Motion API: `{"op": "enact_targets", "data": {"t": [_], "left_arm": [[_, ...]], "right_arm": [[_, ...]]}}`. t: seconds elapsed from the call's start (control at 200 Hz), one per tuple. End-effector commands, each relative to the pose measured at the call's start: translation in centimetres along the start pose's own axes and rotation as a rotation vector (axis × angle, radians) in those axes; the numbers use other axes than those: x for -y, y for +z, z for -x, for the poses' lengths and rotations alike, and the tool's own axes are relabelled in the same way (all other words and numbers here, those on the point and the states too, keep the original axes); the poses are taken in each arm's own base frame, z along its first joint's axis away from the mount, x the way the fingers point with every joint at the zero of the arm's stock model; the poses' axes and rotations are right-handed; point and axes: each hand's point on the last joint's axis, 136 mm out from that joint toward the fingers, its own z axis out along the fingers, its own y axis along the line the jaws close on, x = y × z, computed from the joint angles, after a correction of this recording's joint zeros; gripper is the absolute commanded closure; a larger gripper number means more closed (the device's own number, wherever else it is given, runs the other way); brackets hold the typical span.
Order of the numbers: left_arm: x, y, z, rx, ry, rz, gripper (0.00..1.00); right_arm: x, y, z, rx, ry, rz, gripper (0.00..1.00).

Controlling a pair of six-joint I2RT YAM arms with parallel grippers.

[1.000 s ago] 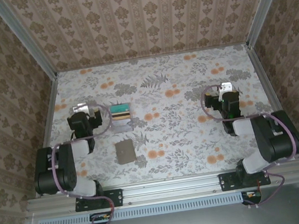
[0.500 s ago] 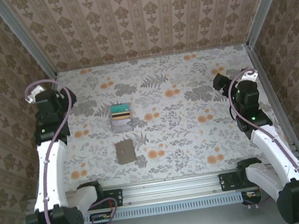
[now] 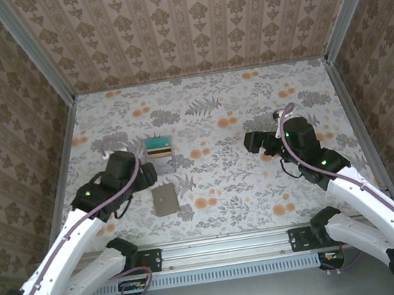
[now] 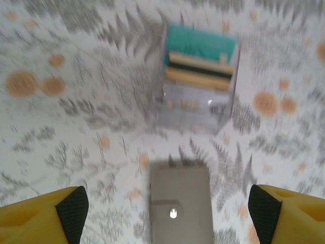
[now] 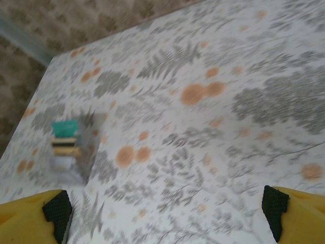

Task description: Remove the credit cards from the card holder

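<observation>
I've got the left gripper w/ jaws spread wide and nothing in them, hanging over the left half of the table. It's lined up so the card holder sits centred betw. its fingers. Holder lies flat and closed, snap clasp facing up, left of centre and nearer the near edge than the far one. Being closed, it prob. has the credit cards tucked inside, but I can't confirm that.

Just past it toward the far edge, apart from it, sits a striped stack of coloured cards, teal band at its far end. Not my target as I read it.

Right gripper is also fully released and empty, over the right-centre of the table, pointed across toward the left side. My guess is it's placed to pin the holder while left works the flap. Wrist views are blurry, so fine detail is iffy. Clasp has to come undone first.
</observation>
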Motion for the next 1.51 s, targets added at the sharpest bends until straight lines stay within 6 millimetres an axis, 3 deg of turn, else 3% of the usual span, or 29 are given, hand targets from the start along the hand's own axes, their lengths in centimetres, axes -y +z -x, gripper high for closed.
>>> {"op": "enact_targets", "data": {"t": [0.0, 0.125, 0.24, 0.655, 0.74, 1.31, 1.5], "left_arm": [[-1.2, 1.2, -4.6, -0.128, -0.013, 0.091, 0.14], [-0.3, 2.5, -7.6, -0.191, 0.064, 0.094, 0.21], [0.0, 3.4, -8.7, -0.231, 0.132, 0.131, 0.32], [1.5, 7.2, -10.3, -0.341, 0.282, 0.196, 0.52], [1.9, 7.9, -10.5, -0.355, 0.284, 0.178, 0.53], [-1.0, 10.4, -12.2, -0.446, 0.315, 0.287, 0.57], [-1.2, 10.6, -12.7, -0.466, 0.328, 0.296, 0.78]], "right_arm": [[-1.0, -0.8, -0.3, -0.016, -0.034, -0.019, 0.0], [-2.0, -0.6, -1.5, -0.048, -0.085, -0.022, 0.0], [-2.9, 0.1, -2.9, -0.088, -0.12, -0.019, 0.0], [-3.1, 0.9, -5.0, -0.128, -0.139, -0.035, 0.0], [-2.9, 1.0, -5.4, -0.136, -0.141, -0.04, 0.0], [-2.5, 1.3, -6.4, -0.151, -0.133, -0.051, 0.0], [-2.7, 1.6, -6.9, -0.162, -0.127, -0.043, 0.01]]}}
